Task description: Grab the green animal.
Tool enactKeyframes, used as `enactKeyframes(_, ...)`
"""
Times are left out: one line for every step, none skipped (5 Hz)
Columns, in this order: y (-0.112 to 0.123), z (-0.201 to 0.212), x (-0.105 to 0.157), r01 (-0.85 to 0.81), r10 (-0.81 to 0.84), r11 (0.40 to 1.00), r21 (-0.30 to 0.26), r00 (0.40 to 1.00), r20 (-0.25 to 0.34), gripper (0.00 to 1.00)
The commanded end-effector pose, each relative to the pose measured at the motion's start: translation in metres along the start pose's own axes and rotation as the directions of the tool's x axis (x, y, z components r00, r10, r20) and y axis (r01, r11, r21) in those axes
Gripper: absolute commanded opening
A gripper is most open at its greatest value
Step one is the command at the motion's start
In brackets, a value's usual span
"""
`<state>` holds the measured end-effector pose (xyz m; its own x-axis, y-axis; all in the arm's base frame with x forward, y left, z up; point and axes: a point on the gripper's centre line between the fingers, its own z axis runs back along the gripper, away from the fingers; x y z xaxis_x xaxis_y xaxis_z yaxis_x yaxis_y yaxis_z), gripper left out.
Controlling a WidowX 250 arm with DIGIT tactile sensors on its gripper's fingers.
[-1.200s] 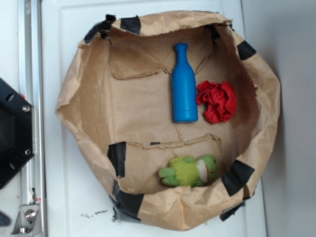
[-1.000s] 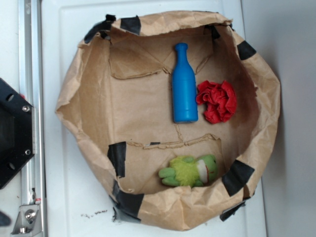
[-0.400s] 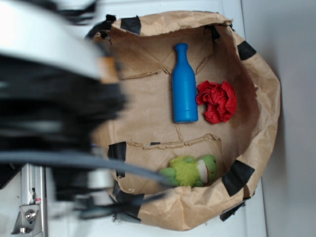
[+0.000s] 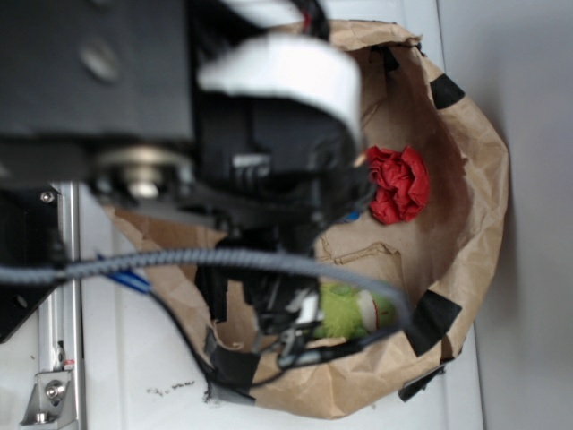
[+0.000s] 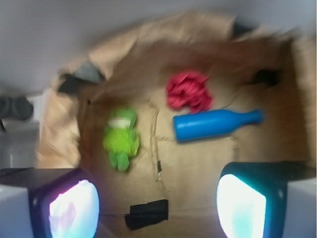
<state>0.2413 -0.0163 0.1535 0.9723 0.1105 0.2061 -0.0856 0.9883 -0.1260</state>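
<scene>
The green animal [image 5: 121, 139] is a fuzzy lime-green plush frog lying on the brown paper floor, ahead and left of my gripper [image 5: 156, 208]. Both fingers [image 5: 69, 208] stand wide apart at the bottom corners of the blurred wrist view, with only paper and black tape between them, so the gripper is open. In the exterior view the frog [image 4: 354, 309] lies at the lower rim of the paper basin [image 4: 474, 179], partly behind a cable. The arm [image 4: 224, 134] hangs over the basin's left half and covers most of the blue bottle.
A blue bottle [image 5: 215, 125] lies ahead on the right, with a red ruffled cloth ball [image 5: 188, 91] just beyond it. In the exterior view the ball [image 4: 398, 184] shows and the bottle is almost hidden. Crumpled paper walls with black tape [image 5: 146, 214] ring everything.
The arm has swung in from the left and now hangs over the basin, covering the bottle in the exterior view. The frog, the ball and the bottle have not moved.
</scene>
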Motion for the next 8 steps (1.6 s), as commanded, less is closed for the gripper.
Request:
enactKeyframes(0.036,-0.028,0.005,-0.051,0.05,0.999,-0.005,0.996,-0.067,1.0)
enactKeyframes(0.034,-0.046,0.007,-0.033,0.034,0.999,0.012,0.996,-0.081,1.0)
enactKeyframes(0.0,-0.065,-0.022,0.023,-0.024,1.0,-0.005,0.999,-0.045,1.0)
enactKeyframes(-0.018,-0.071,-0.008,0.035,-0.036,0.997,-0.064,0.999,-0.024,1.0)
enactKeyframes(-0.026,-0.076,0.004,0.025,-0.026,0.998,-0.063,1.0,-0.008,1.0)
enactKeyframes(-0.017,-0.079,0.023,-0.04,0.039,0.996,-0.077,0.999,-0.013,1.0)
enactKeyframes(-0.013,-0.089,0.036,-0.074,0.073,0.995,-0.068,0.997,-0.021,1.0)
enactKeyframes(-0.011,-0.109,0.034,-0.072,0.07,0.997,-0.038,0.996,-0.054,1.0)
